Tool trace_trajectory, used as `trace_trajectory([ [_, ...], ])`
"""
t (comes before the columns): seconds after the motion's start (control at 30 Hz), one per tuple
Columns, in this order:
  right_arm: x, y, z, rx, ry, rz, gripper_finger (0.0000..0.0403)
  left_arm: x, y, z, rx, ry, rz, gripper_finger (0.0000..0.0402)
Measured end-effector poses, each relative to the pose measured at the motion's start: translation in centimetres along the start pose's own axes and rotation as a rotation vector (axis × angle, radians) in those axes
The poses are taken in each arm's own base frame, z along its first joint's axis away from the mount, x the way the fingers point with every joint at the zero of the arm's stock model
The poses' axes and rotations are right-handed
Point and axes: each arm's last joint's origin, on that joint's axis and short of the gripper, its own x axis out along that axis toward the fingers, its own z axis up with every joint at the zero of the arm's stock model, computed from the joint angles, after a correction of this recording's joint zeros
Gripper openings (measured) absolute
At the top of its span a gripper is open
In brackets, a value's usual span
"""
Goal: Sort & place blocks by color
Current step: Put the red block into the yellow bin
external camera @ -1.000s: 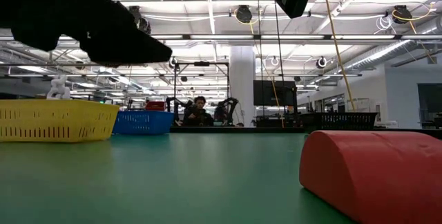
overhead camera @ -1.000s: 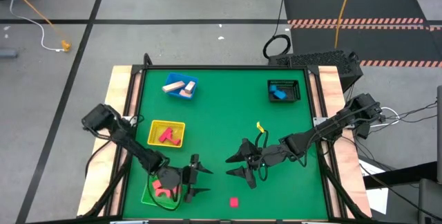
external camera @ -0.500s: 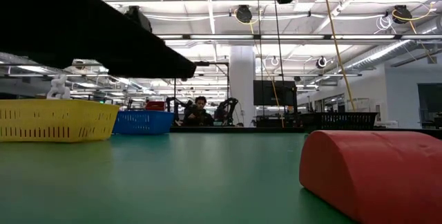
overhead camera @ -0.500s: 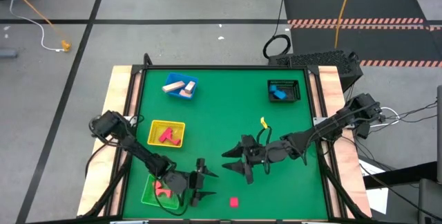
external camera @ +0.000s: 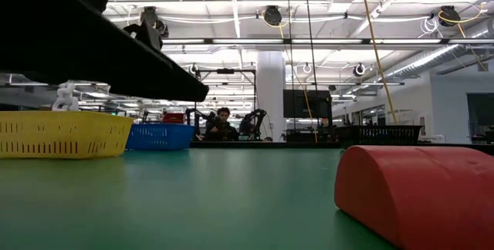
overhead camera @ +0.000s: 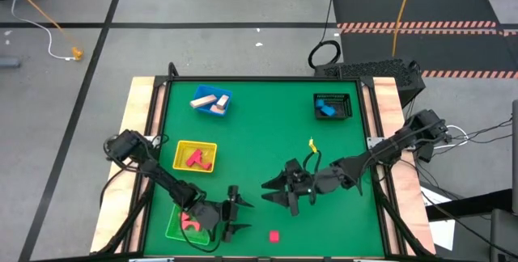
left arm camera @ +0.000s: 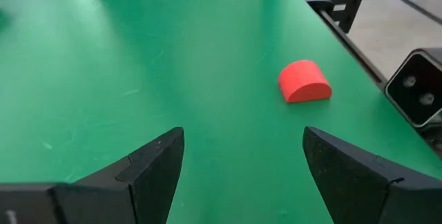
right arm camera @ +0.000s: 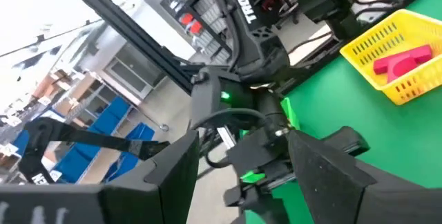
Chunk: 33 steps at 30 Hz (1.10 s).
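Green table (overhead camera: pixel 259 133), left pincer (overhead camera: pixel 239 218) spread empty near red block (overhead camera: pixel 274 235), right pincer (overhead camera: pixel 278 193) spread, empty

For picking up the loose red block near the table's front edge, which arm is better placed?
Probably the left. Its gripper hangs open next to the red block, which lies just ahead of it in its wrist view. The right gripper, also open, is farther off.

A square yellow plastic tray (overhead camera: pixel 184 148), a blue tray (overhead camera: pixel 226 105), a green tray (overhead camera: pixel 174 228) and a black mesh basket (overhead camera: pixel 346 105) are sitting on the green table (overhead camera: pixel 259 141).
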Motion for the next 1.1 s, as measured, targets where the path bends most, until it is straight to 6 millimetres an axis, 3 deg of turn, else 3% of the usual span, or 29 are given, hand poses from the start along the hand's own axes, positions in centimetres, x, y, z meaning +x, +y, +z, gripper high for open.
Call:
trace_trajectory([
  [0.17,-0.6,1.6,-1.1,-0.005,-0.033,-0.019,0.0215,0.0,0.1,-0.2,0.019,0.018,0.013,0.0296],
  [0.3,-1.0,2.6,-2.3,0.009,-0.013,-0.134,0.0215,0.0,0.2,-0.4,0.041,0.037,0.034,0.0296],
  [0.5,0.3,2.8,-4.7,0.154,0.06,-0.292,0.0215,0.0,0.5,-0.5,0.051,0.046,0.073,0.0296],
  [0.83,3.8,0.3,-10.7,0.646,0.519,-0.447,0.0215,-1.3,1.0,0.6,0.029,0.103,0.094,0.0296],
  [1.1,3.8,-0.7,-11.4,0.892,0.64,-0.585,0.0215,-1.9,0.4,0.4,0.01,0.122,0.079,0.0296],
])
